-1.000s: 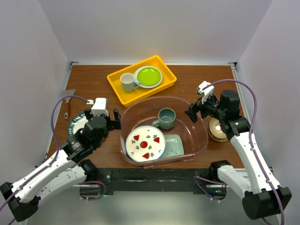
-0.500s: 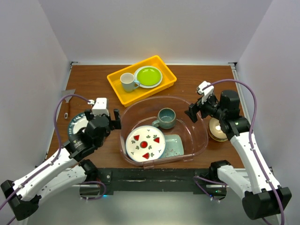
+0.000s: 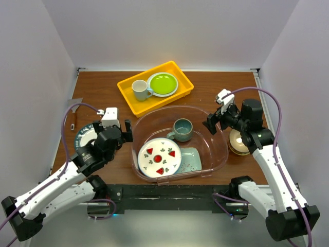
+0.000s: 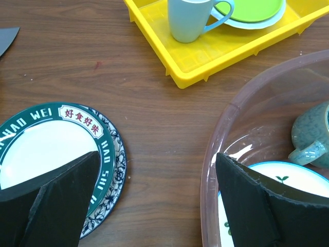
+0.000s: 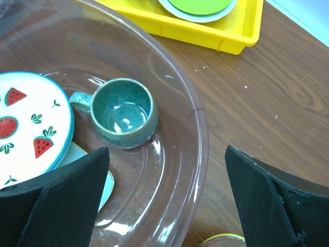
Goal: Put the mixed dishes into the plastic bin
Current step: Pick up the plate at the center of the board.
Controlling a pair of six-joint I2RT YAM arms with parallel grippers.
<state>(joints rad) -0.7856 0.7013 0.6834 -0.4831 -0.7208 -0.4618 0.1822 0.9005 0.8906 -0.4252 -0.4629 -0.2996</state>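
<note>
Seen from above, a wooden table [image 3: 103,87] holds a large clear plastic bin [image 3: 218,154] near its front edge. Three dishes already lie in the bin: a white plate with watermelon slices [image 3: 159,157], overlapping a mint-green divided tray [image 3: 191,159], and a teal mug [image 3: 182,129] standing upright behind them. The left gripper [image 4: 159,206] hovers with its jaws spread wide and empty, between the bin's left wall and a teal-rimmed plate [image 4: 51,149] that rests on a blue-floral plate [image 4: 115,175]. The right gripper [image 5: 164,206] hangs over the bin's right rim, jaws likewise spread and holding nothing. Stacked bowls [image 3: 237,141] sit just outside that wall, partly hidden under the right arm. At the back, a yellow tray [image 3: 128,98] carries a pale mug [image 3: 139,90] and a lime-green plate [image 3: 162,83], which do not appear to belong to the task. The risks, as I judge them: the two plates lie flat on the wood, so a finger may skid them away or lift only the top one. Reaching for the bowls so close to the bin could shove its wall. A dish dropped in carelessly might strike the upright mug.
</note>
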